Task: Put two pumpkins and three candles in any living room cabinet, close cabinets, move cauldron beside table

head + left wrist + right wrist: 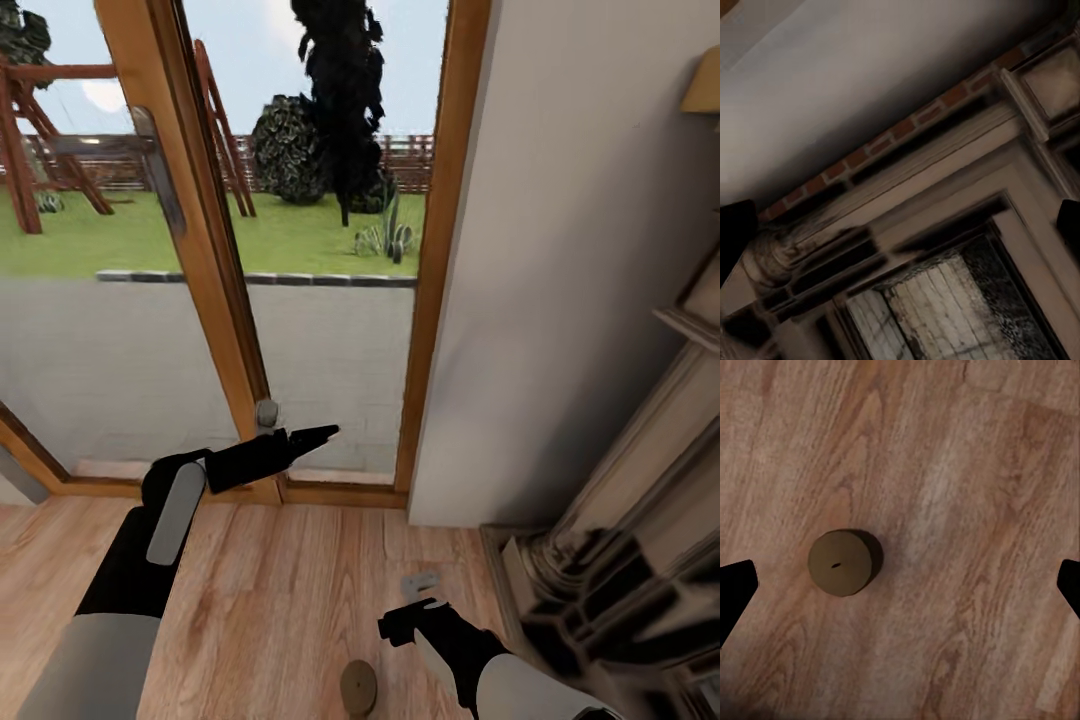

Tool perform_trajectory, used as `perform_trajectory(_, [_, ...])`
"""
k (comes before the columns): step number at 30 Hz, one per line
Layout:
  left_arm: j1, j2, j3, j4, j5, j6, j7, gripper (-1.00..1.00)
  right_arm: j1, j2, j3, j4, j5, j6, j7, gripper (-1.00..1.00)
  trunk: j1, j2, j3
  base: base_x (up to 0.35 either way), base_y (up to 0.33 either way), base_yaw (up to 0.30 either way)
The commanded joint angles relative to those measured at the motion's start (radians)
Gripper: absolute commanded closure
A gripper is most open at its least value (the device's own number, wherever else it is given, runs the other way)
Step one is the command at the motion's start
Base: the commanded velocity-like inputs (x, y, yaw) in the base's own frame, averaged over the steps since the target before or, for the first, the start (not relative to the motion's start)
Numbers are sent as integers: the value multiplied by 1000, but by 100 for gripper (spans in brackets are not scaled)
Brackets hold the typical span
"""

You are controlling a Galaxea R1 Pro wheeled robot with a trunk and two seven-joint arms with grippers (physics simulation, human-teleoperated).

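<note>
One candle (358, 688), a stubby grey-brown cylinder with a flat top, stands on the wooden floor at the bottom of the head view. In the right wrist view the candle (840, 562) is seen from above, off to one side of the middle between the two fingertips (736, 592). My right gripper (410, 608) hangs open above the floor, just right of the candle and apart from it. My left gripper (312, 436) is held out towards the door frame, open and holding nothing, and its wrist camera faces the fireplace. Pumpkins, cabinet, cauldron and table are out of view.
A glass door (300, 200) in a wooden frame (430, 300) fills the far side, with a garden behind it. A pale wall (560, 250) stands to its right. The brick-and-stone fireplace (620, 560) (945, 225) rises close at my right. Wooden floor (280, 580) lies in front.
</note>
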Motion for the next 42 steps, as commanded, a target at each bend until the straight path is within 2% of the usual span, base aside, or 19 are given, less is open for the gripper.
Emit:
perform_trajectory(1, [0, 0, 0, 0, 1, 0, 0, -100, 0, 0, 0, 0, 0, 0, 0, -100, 4, -7, -3, 0, 0, 278])
perform_trajectory(11, [0, 3, 6, 2, 1, 0, 0, -100, 0, 0, 0, 0, 0, 0, 0, -100, 42, -77, -35, 0, 0, 254])
perform_trajectory(13, [0, 18, 5, 2, 1, 1, -1, -100, 0, 0, 0, 0, 0, 0, 0, -100, 50, -91, -41, 0, 0, 59])
perform_trajectory(17, [0, 30, 6, 2, 2, 2, -1, -100, 0, 0, 0, 0, 0, 0, 1, -100, 65, -119, -53, 0, 0, 19])
perform_trajectory(25, [0, 33, 7, 2, 2, 2, -2, -100, 0, 0, 0, 3, -1, 0, -1, -100, 96, -175, -78, 0, 0, 1])
perform_trajectory(39, [0, 34, 39, 2, 2, 2, -2, -100, 1, 0, 4, 3, 2, -2, 11, -100, 150, -273, -122, 0, 0, 0])
perform_trajectory(40, [0, 34, 42, 2, 2, 2, -2, -100, 2, 0, 28, 3, 5, -4, 20, -100, 153, -280, -125, 0, 0, 0])
perform_trajectory(41, [0, 34, 44, 2, 2, 2, -2, -100, 2, 0, 81, 2, 6, -7, 24, -100, 157, -287, -129, 0, 0, 0])
perform_trajectory(42, [0, 34, 45, 3, 2, 2, -2, -100, 2, 0, 107, 2, 7, -8, 24, -100, 161, -294, -132, 0, 0, 0])
